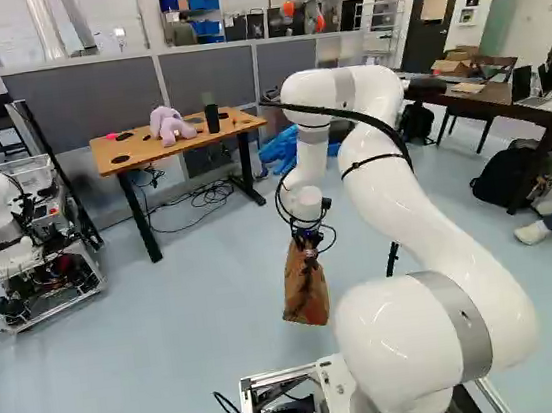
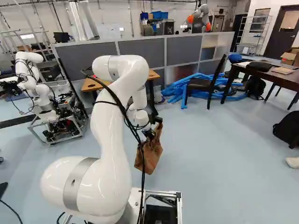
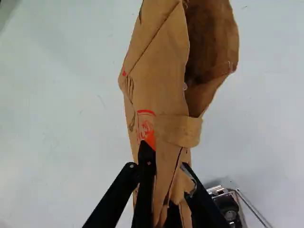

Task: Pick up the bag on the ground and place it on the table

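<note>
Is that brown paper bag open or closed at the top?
Partly open: though the claw pinches the bag, its sides gape apart beyond, showing the darker inside.

I see the bag as crumpled brown paper with a red print on one side. It hangs a little tilted over the floor, its paper bunched and pinched in the end effector, creased, a loose flap folded across it, a dark hollow gaping beside the creases.
</note>
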Tool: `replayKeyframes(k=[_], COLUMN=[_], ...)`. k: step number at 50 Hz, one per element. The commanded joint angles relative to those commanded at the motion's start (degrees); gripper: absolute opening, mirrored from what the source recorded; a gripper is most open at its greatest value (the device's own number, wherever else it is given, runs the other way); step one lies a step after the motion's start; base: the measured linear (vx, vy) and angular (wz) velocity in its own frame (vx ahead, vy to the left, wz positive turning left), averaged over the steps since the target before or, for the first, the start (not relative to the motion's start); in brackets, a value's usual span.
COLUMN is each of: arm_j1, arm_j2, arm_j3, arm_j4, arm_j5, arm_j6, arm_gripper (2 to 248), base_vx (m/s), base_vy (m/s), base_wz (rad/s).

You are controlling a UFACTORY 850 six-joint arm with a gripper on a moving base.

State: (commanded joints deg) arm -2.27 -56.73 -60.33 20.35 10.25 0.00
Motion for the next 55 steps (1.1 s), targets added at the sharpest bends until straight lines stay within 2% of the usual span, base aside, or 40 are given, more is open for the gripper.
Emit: replayKeyframes(k=[55], arm_j1=[0.2], arm_j2=[9.0], arm_j3=[1.1], arm_j4=[0.0], arm_j5=[-8.5], arm_j6=[0.0], arm_gripper=[21], base_vx=[0.000], base_vy=[0.000], base_wz=[0.000])
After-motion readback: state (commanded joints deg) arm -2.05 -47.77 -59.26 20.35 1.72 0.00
